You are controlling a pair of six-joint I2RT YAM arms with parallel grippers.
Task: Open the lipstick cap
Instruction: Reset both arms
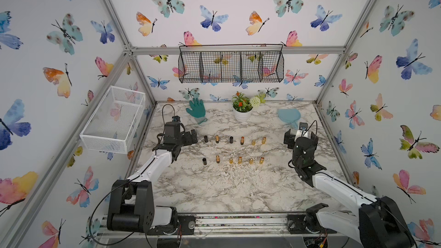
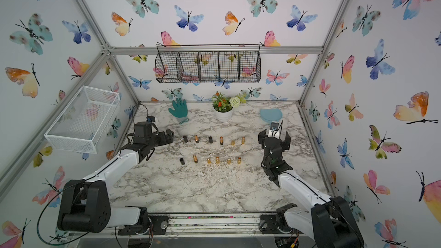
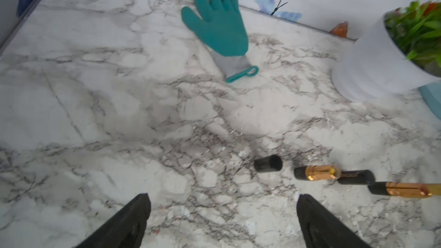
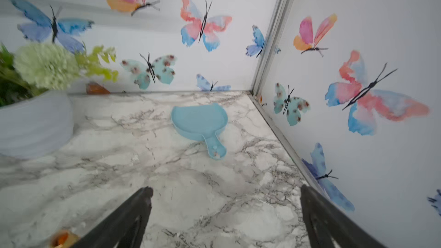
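In both top views the lipsticks (image 1: 242, 140) (image 2: 221, 140) and black caps (image 1: 206, 139) stand in two rows mid-counter (image 1: 214, 187), between the left tool (image 1: 192, 137) and the right tool (image 1: 301, 139). In the left wrist view the jaws are wide apart and empty, with one of the black caps (image 3: 267, 163) just ahead. In the right wrist view the jaws are apart and empty, facing a blue dish (image 4: 199, 121).

three black caps (image 1: 206, 139), nine gold tubes (image 1: 217, 138), one glove (image 1: 196, 108)

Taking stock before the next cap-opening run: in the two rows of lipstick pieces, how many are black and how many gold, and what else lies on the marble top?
Black pieces: 3
Gold pieces: 9
Green glove: 1
Potted plant: 1
Blue dish: 1
Total: 15
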